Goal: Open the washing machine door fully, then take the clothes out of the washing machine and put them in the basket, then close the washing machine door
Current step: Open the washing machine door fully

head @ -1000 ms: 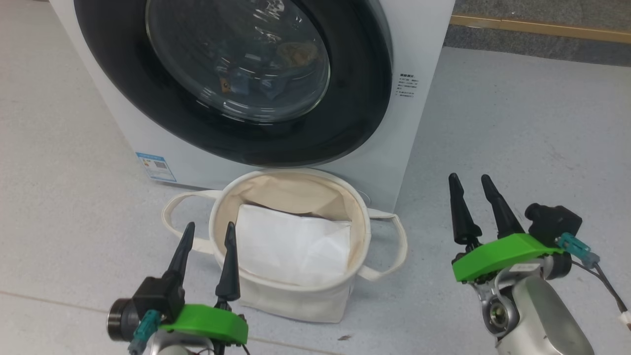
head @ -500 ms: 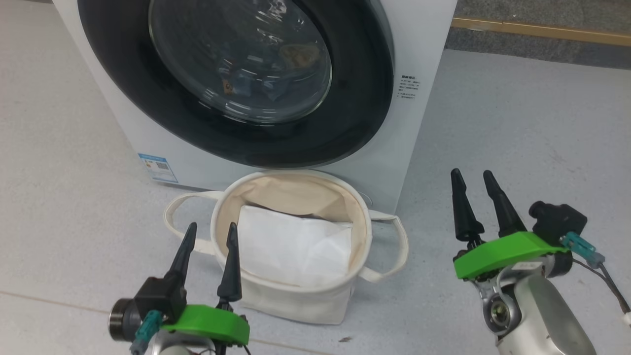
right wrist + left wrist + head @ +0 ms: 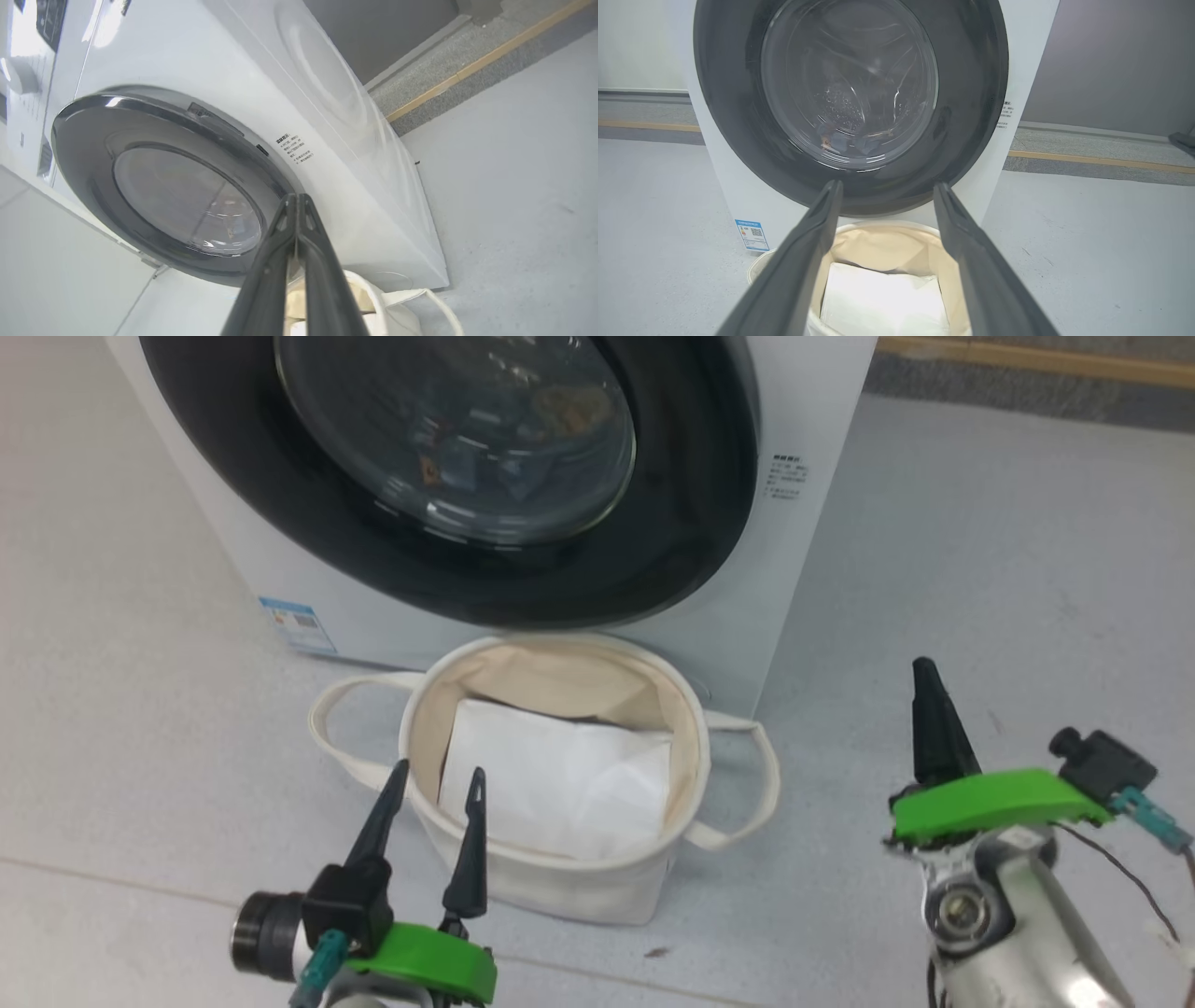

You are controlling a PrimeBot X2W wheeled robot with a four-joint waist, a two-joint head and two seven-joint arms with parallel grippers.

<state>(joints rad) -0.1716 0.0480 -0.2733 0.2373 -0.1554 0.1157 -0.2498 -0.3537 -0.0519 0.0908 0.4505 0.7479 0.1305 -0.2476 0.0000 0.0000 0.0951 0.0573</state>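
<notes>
Glossy black-rimmed round glass door (image 3: 695,523), upper centre, sits shut. Right pincer (image 3: 924,672), closed on nothing at lower right, may skid off that smooth rim. Left pincer (image 3: 437,773) gapes wide, lower left.

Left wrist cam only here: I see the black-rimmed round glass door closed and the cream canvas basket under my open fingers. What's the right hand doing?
Observer: The right hand is shut, its two dark fingers pressed into one point, holding nothing.
Operator: Where is it?
Observer: Over the bare grey floor, right of the round cream canvas basket, touching neither it nor the white boxy washing machine.
Operator: Anything to grab on the door rim?
Observer: The right wrist view shows the glossy black-rimmed round door lying flush against the machine, with a small dark notch at its rim edge.
</notes>
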